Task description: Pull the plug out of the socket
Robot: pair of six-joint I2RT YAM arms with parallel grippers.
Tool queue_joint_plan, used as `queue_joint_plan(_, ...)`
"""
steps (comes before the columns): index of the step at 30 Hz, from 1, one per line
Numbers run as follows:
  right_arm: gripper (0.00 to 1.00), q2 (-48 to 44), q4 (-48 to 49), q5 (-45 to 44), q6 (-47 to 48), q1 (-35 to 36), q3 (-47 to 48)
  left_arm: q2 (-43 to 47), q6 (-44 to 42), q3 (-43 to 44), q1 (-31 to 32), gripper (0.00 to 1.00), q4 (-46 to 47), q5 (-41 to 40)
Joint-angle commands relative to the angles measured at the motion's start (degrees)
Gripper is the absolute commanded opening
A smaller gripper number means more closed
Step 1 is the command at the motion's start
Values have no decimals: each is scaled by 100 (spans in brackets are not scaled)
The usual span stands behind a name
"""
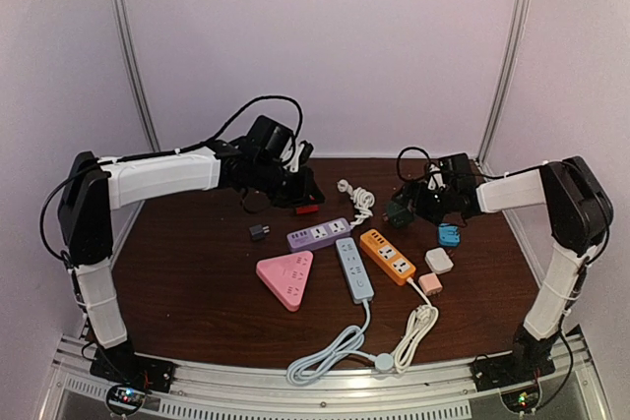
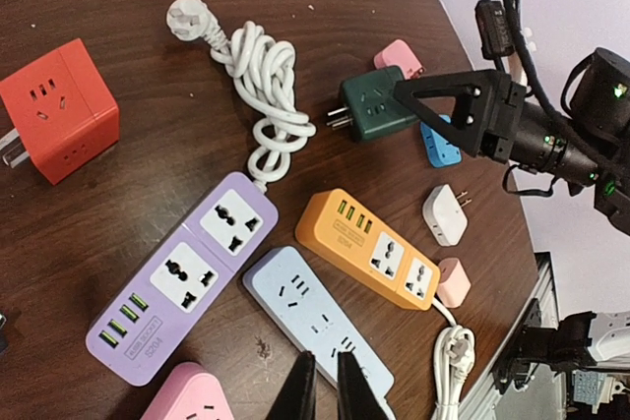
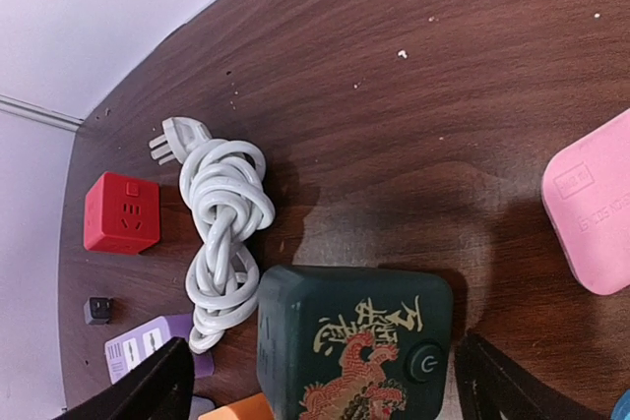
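Observation:
The plug is a dark green cube point(image 3: 354, 341) with a dragon print and a power button. Its bare metal prongs point left in the left wrist view, where the green cube point(image 2: 379, 103) sits apart from every strip. My right gripper point(image 3: 325, 386) is open, one finger on each side of the cube with a gap at both. The orange socket strip point(image 2: 369, 248) lies just in front of the green cube point(image 1: 396, 211), right gripper point(image 1: 406, 206) over it. My left gripper point(image 2: 320, 366) is shut on nothing, hovering near the purple strip point(image 2: 315, 317).
A purple strip point(image 2: 182, 277), a pink triangular socket point(image 1: 285, 277) and a coiled white cable point(image 3: 221, 233) lie mid-table. A red cube socket point(image 2: 59, 110) sits just behind the purple strip. Small white point(image 2: 445, 213), pink point(image 2: 453, 282) and blue point(image 1: 449, 235) adapters lie right.

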State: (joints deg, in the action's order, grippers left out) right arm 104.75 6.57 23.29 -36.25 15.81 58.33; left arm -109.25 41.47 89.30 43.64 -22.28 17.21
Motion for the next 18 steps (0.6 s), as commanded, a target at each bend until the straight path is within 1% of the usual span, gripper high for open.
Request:
queue_joint_plan(1, 98, -287, -262, -343, 151, 8, -170, 364, -25, -213, -141, 10, 209, -140)
queue_joint_plan(3, 100, -385, -364, -527, 205, 34, -197, 439, -62, -287, -191, 10, 229, -198)
queue_joint_plan(12, 100, -1160, -850, -1651, 650, 173, -273, 995, -248, -849, -562, 11, 475, -476)
queue_joint_plan(16, 100, -1748, -1016, -2467, 904, 219, -379, 1469, -528, -1210, -906, 18, 415, -1021)
queue_joint_plan(18, 100, -2109, -965, -3049, 981, 236, -535, 1723, -776, -1364, -1085, 25, 390, -1359)
